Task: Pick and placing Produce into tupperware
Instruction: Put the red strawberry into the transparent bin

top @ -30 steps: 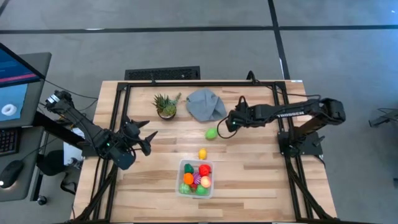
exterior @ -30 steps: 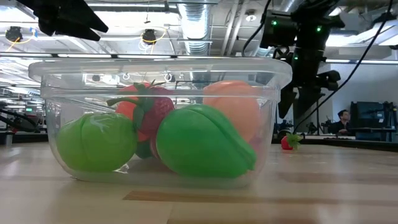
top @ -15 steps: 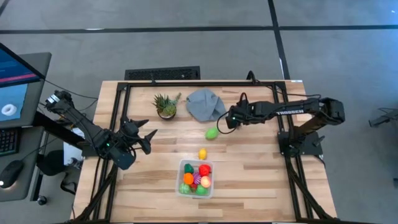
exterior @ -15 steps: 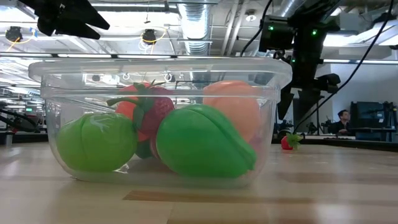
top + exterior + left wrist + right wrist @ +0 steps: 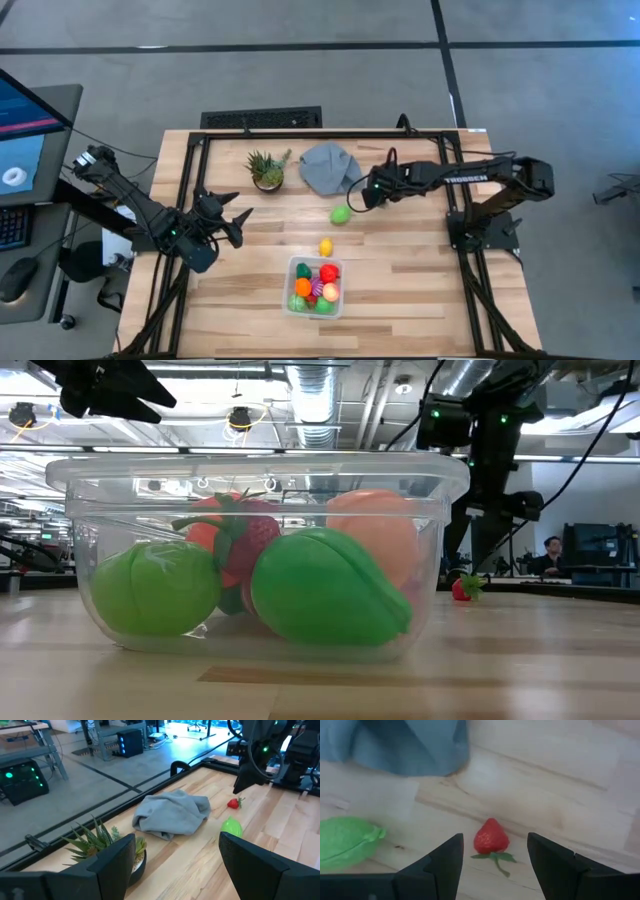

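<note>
The clear tupperware [image 5: 316, 287] sits near the table's near edge with several toy fruits inside; the low view shows a green pear-like one [image 5: 325, 588] and a green round one [image 5: 155, 588]. A yellow fruit [image 5: 325, 247] and a green fruit [image 5: 341, 214] lie on the wood. A small red strawberry [image 5: 490, 837] lies beside the green fruit [image 5: 345, 841]. My right gripper [image 5: 495, 865] is open and hovers just above the strawberry without touching it. My left gripper [image 5: 240, 222] is open and waits at the table's left side.
A crumpled grey cloth [image 5: 330, 167] and a spiky potted plant [image 5: 266, 169] stand toward the far edge, the cloth close to my right gripper [image 5: 362, 196]. A black frame [image 5: 300, 133] runs round the table. A person sits far off in the room [image 5: 552, 550].
My right gripper has edged slightly toward the far edge and the grey cloth, staying open. The fruits and the container have not moved.
</note>
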You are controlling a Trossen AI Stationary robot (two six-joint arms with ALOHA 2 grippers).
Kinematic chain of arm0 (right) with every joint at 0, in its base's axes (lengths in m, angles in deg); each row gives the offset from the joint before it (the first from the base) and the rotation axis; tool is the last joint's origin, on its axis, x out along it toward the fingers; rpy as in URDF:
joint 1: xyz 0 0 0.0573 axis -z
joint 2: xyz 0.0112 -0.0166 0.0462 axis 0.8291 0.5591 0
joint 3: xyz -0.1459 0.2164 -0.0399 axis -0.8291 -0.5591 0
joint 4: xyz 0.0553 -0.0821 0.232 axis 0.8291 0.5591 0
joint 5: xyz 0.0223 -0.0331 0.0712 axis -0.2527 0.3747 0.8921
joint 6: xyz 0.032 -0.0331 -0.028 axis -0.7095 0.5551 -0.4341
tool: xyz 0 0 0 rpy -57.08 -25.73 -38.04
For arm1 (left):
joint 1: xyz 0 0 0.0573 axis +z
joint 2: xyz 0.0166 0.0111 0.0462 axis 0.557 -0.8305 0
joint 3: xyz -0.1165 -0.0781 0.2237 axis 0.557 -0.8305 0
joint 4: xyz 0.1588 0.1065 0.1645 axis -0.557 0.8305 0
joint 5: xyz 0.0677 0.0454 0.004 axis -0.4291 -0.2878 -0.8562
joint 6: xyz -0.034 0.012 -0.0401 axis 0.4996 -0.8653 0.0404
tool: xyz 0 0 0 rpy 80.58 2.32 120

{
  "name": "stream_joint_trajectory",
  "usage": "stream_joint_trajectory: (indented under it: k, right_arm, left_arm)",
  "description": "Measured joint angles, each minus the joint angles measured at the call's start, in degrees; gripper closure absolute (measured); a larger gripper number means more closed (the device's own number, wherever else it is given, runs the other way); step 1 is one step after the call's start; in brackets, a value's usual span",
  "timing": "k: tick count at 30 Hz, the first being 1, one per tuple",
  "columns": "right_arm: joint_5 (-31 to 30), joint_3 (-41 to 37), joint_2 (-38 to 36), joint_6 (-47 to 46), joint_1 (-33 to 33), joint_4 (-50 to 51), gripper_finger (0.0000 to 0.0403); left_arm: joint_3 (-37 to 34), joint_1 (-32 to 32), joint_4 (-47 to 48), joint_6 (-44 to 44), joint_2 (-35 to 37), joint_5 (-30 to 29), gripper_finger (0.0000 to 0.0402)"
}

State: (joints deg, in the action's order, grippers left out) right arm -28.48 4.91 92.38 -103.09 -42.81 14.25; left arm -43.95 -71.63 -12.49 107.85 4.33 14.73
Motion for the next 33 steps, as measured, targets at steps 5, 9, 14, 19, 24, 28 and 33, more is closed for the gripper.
stream_joint_trajectory:
  k: [5,9,14,19,24,28,33]
  right_arm:
    - [0.4,-1.9,0.0,-1.9,-0.5,-1.1,0.0158]
    - [0.4,-1.9,0.0,-1.8,-0.8,-1.8,0.0158]
    - [0.4,-1.9,1.9,-1.3,-0.7,-4.6,0.0158]
    - [1.0,-2.0,5.3,-1.0,-1.5,-4.6,0.0158]
    - [1.6,-1.9,8.3,-1.0,-2.4,-6.7,0.0159]
    - [2.0,-1.9,10.5,-1.0,-2.7,-7.7,0.0159]
    - [1.7,-1.8,11.2,-1.0,-3.1,-8.5,0.0159]
  left_arm:
    - [0.0,0.0,0.0,0.0,0.0,0.5,0.0123]
    - [0.0,0.0,0.0,0.0,0.0,0.7,0.0123]
    - [0.0,0.0,0.0,0.0,0.0,0.7,0.0123]
    - [0.0,0.0,0.0,0.4,0.0,1.4,0.0123]
    - [0.0,0.0,0.0,1.0,0.0,2.7,0.0123]
    - [0.0,0.0,0.0,1.0,0.0,3.0,0.0123]
    - [0.0,0.0,0.0,1.0,0.0,3.0,0.0123]
